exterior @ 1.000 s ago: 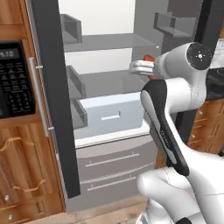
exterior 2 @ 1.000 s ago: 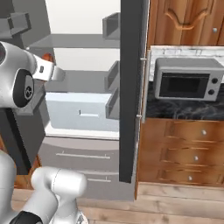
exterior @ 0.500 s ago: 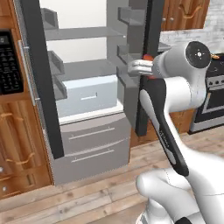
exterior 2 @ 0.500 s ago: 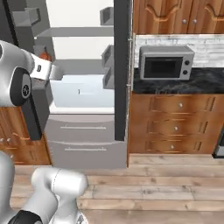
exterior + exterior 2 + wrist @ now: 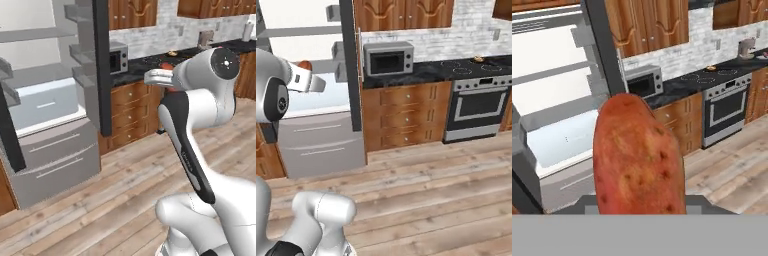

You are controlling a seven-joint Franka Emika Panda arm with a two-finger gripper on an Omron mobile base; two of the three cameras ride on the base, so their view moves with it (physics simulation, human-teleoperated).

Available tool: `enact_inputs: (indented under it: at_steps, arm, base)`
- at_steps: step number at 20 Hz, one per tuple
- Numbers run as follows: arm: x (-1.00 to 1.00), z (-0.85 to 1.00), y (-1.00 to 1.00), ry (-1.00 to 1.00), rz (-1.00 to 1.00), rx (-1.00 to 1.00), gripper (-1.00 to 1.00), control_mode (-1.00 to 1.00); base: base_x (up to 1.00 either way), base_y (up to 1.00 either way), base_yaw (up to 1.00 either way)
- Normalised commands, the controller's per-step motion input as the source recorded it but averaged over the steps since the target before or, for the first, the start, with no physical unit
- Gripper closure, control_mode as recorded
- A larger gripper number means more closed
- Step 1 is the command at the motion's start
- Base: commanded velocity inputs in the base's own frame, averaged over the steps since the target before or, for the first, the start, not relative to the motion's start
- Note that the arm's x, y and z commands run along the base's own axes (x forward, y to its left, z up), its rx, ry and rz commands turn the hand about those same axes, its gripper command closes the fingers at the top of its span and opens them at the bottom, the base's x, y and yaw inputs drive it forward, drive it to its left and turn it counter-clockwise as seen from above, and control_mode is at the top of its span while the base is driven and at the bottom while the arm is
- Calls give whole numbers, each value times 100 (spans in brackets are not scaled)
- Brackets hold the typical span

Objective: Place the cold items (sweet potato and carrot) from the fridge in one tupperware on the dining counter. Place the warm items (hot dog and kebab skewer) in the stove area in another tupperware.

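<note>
Clearly the gripper (image 5: pixel 639 212) pinches a sweet potato (image 5: pixel 638 157), with the open fridge (image 5: pixel 557 125) beyond it.

Base views flank arm — share fridge (image 5: pixel 55 125), microwave (image 5: pixel 388 57).

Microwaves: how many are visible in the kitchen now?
1. The microwave stands on the dark counter, between the open fridge and the stove. Others may be out of view.

A home kitchen.
An open fridge (image 5: pixel 311 95) stands beside wood cabinets (image 5: pixel 406 117), with a microwave (image 5: pixel 388 57) on a dark counter (image 5: pixel 421 75), a steel oven (image 5: pixel 481 110) under a stovetop (image 5: pixel 466 64), a pale brick backsplash (image 5: pixel 446 35) and plank floor (image 5: pixel 431 195).
</note>
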Motion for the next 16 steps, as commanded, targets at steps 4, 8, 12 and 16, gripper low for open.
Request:
enact_inputs:
  at_steps: [4, 8, 12, 16]
  arm:
    - [0, 0, 0, 0, 0, 0, 100, 100]
    - [0, 0, 0, 0, 0, 0, 100, 100]
    - [0, 0, 0, 0, 0, 0, 100, 100]
    - [0, 0, 0, 0, 0, 0, 100, 100]
  base:
    - [-76, -6, -61]
    - [-64, -2, -69]
    - [-60, 0, -70]
    - [-59, -2, -67]
